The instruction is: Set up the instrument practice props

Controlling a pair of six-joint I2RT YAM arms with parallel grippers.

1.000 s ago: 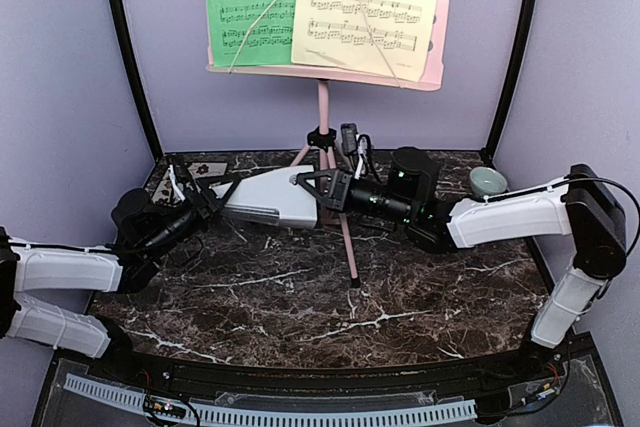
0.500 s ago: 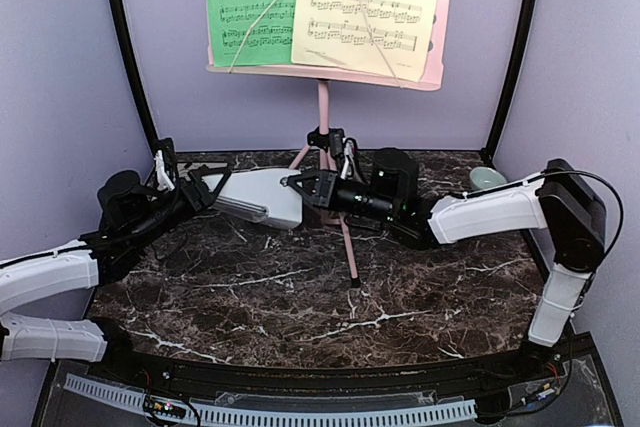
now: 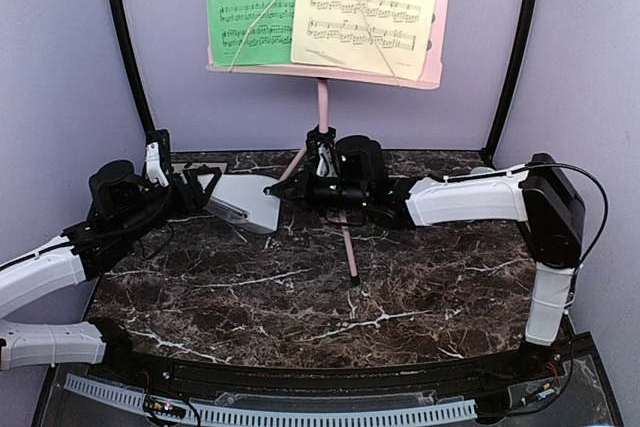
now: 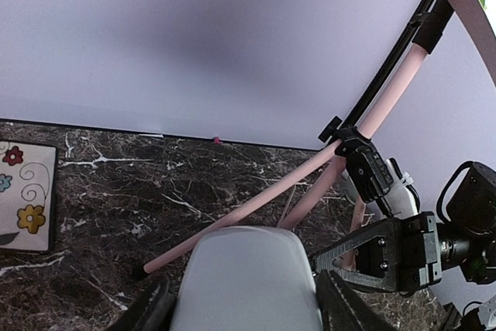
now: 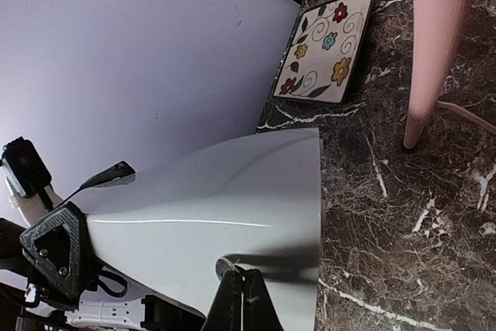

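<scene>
grey-white metronome (image 3: pixel 245 202) is the prop in hand. it hangs on its side over the far-left part of the table (image 3: pixel 400 287), just left of the stand (image 3: pixel 323 107), with its narrow top toward the left edge and its wide base toward the stand's legs. whether any corner of it touches the table is not clear.

the left end effector (image 3: pixel 205 192) is clamped on the narrow end: the left wrist view shows 1 finger on each flank of the body. the right end effector (image 3: pixel 272 189) meets the base end. its 2 fingers sit very close together at the winding key on the body's side face, and i cannot tell whether they pinch that key or only press on it.

the stand is on its 3 legs at the middle of the far edge. the green page (image 3: pixel 250 2) and yellow page (image 3: pixel 365 7) lie side by side on its desk, so that part looks done. the flowered card (image 4: pixel 23 195) lies flat in the far-left corner, apart from all this.

judged from this, the step is winding the metronome by its key, likely the last 1. the next move calls for the right end effector to let go of the key and grip it again to keep winding. 1 arm must steady the body in the air while the other turns the key.
</scene>
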